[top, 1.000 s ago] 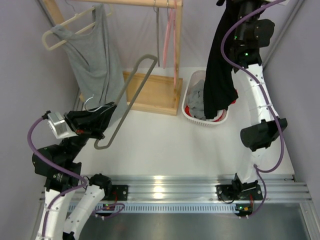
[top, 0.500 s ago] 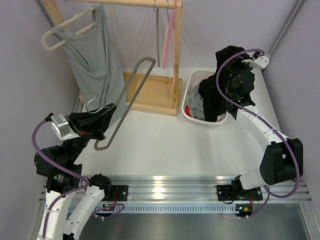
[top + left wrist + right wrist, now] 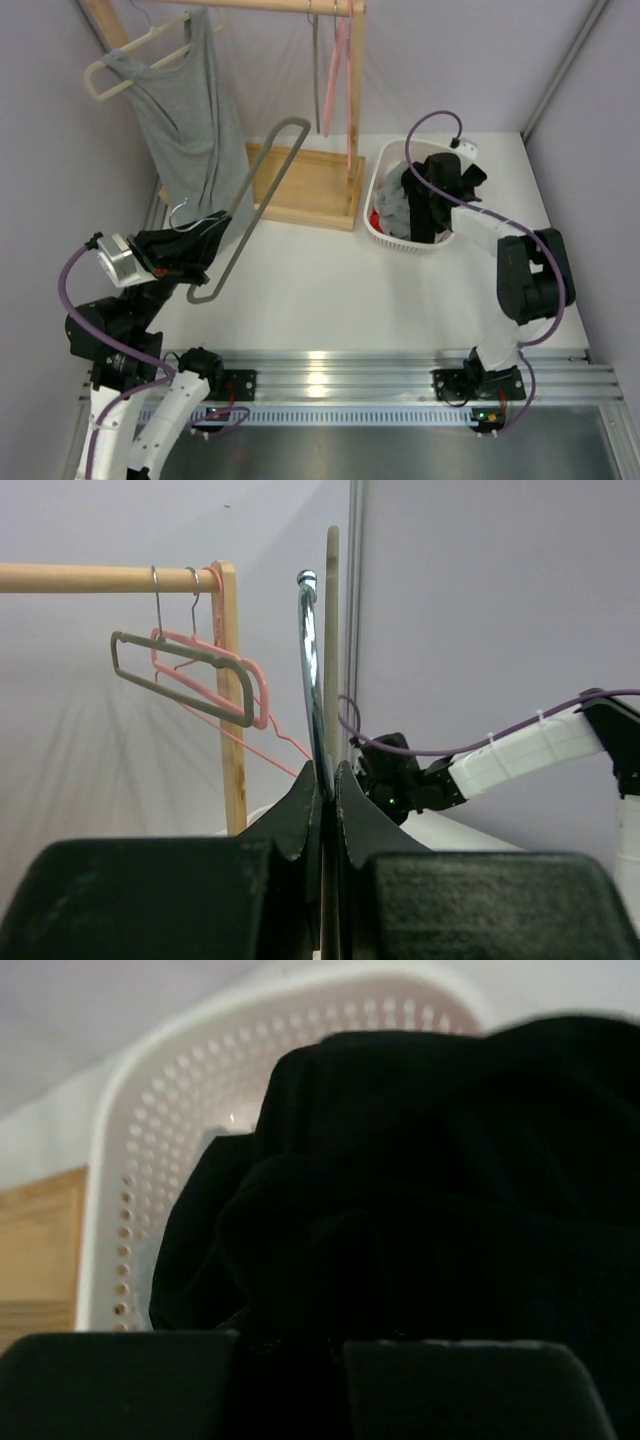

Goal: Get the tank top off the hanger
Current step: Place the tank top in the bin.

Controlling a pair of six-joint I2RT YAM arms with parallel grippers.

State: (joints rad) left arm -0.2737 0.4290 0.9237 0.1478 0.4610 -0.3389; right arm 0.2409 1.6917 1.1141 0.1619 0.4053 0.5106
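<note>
My left gripper (image 3: pixel 200 243) is shut on the neck of a bare grey hanger (image 3: pixel 252 195), which slants up over the table. In the left wrist view its metal hook (image 3: pixel 312 670) rises from between my closed fingertips (image 3: pixel 326 776). My right gripper (image 3: pixel 428 196) is down in the white basket (image 3: pixel 378 180), with the black tank top (image 3: pixel 432 205) bunched around it. In the right wrist view the black tank top (image 3: pixel 430 1180) fills most of the frame above the right gripper's (image 3: pixel 300 1332) fingers, with the basket wall (image 3: pixel 150 1150) behind.
A wooden rack (image 3: pixel 300 190) stands at the back. A grey tank top (image 3: pixel 190 115) hangs on a cream hanger at its left; pink and grey hangers (image 3: pixel 338 70) hang at its right. The basket also holds grey and red clothes (image 3: pixel 390 215).
My right arm has swung down from high above and lowered the black tank top into the basket. The left gripper and the grey hanger have barely moved.
</note>
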